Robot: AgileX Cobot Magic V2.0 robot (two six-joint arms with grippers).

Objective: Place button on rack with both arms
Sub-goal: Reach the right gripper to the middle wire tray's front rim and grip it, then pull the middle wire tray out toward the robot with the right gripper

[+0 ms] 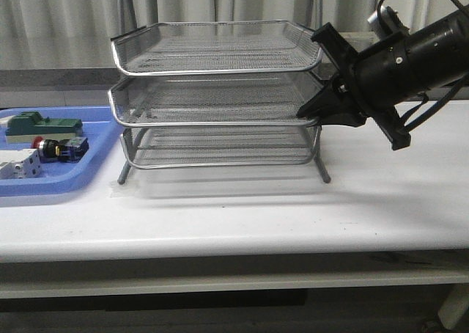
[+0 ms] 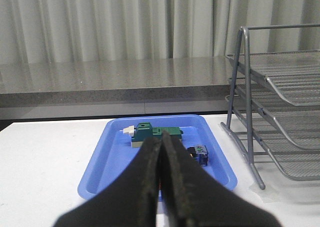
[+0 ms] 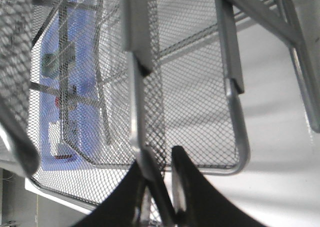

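Observation:
The button [image 1: 51,148] lies on its side in the blue tray, red cap to the left; in the left wrist view only its blue-black end [image 2: 199,154] shows beside the fingers. The three-tier wire-mesh rack [image 1: 220,98] stands mid-table. My right gripper [image 1: 308,113] is at the middle tier's front right corner, and in its wrist view the gripper [image 3: 159,156] is shut on that tier's silver rim [image 3: 136,112]. My left gripper [image 2: 161,140] is shut and empty, held up in front of the tray; the front view does not show it.
The blue tray [image 1: 95,153] sits left of the rack and also holds a green block [image 1: 40,123] and a white block [image 1: 18,164]. Seen from the left wrist, the rack's thin legs [image 2: 246,152] stand just beside the tray [image 2: 105,162]. A grey ledge and curtains lie behind.

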